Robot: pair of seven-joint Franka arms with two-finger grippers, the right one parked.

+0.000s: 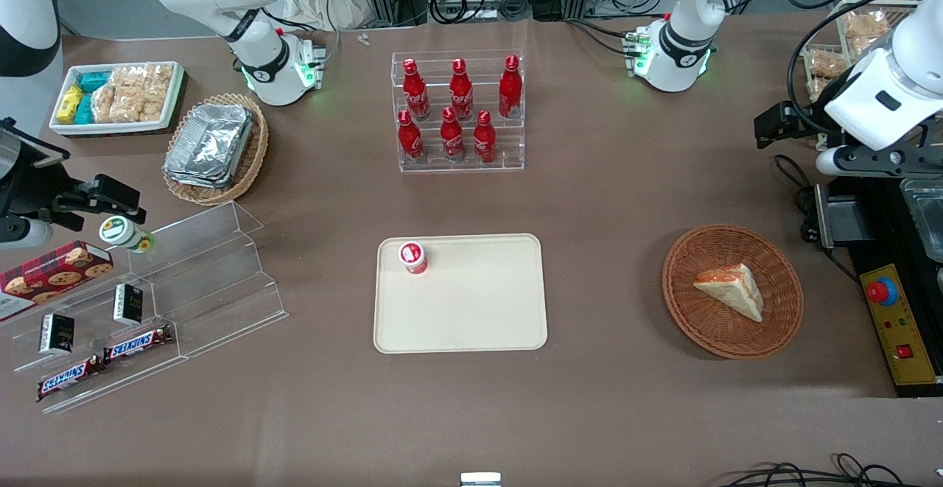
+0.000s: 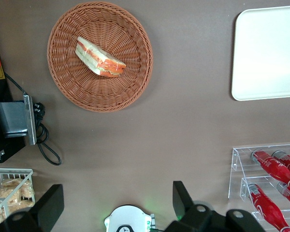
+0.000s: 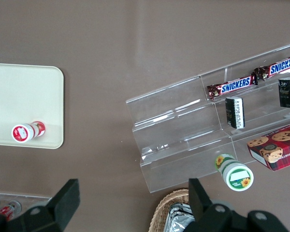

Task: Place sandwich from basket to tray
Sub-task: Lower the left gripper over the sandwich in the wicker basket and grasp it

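I see the sandwich (image 1: 731, 291) lying in the basket (image 1: 692, 325), which sits toward the working arm's end of the table, closer to the table edge nearest the front camera than to the edge where the arm bases stand. The wedge lies flat. Its long axis runs diagonally, from the orange-topped end that faces the tray (image 1: 471, 325) down to a pale tip angled toward the table corner at the working arm's end nearest the front camera. The tray lies mid-table, well apart from the basket, with a small red-and-white cup (image 1: 413, 257) standing in one corner. My gripper (image 2: 113, 203) hangs high over the table edge at the working arm's end, clear of the basket, fingers (image 2: 182, 197) spread wide with nothing between them.
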